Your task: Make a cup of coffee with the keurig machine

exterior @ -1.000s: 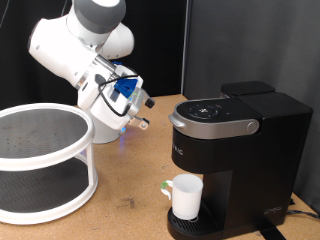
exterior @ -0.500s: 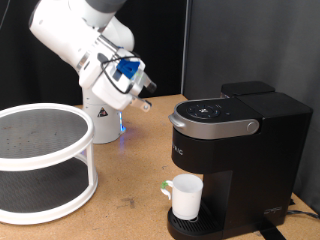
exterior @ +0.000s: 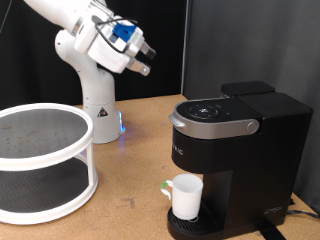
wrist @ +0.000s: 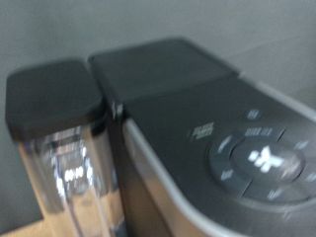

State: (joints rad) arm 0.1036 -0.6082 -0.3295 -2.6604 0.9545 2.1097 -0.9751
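**Q.** How far along is the coffee-making?

**A.** The cup (exterior: 186, 195) stands on the drip tray (exterior: 192, 226) under the brew head of the machine (exterior: 238, 155), at the exterior view's lower right. The lid is closed, with its grey handle (exterior: 212, 126) lying down over the front. The wrist view shows the top panel with its round button cluster (wrist: 260, 163) and a clear water tank (wrist: 67, 178) beside it. No liquid can be seen in the cup from this angle, and nothing is pouring. So cup placement looks done; whether a pod is loaded, or a button pressed, the pictures do not show.

**Q.** Where is the arm, and how is it posed?

**A.** The gripper (exterior: 140, 59) hangs high at the exterior view's upper left, well apart from the machine and above the level of its lid. The wrist is tilted, with the fingers angled down towards the exterior view's right. The arm's white base (exterior: 92, 105) stands behind a white two-tier rack (exterior: 45, 160).

**Q.** What is the state of the fingers?

**A.** Nothing shows between them. Their spacing is too small to judge, so I cannot tell whether they are wide or narrow.
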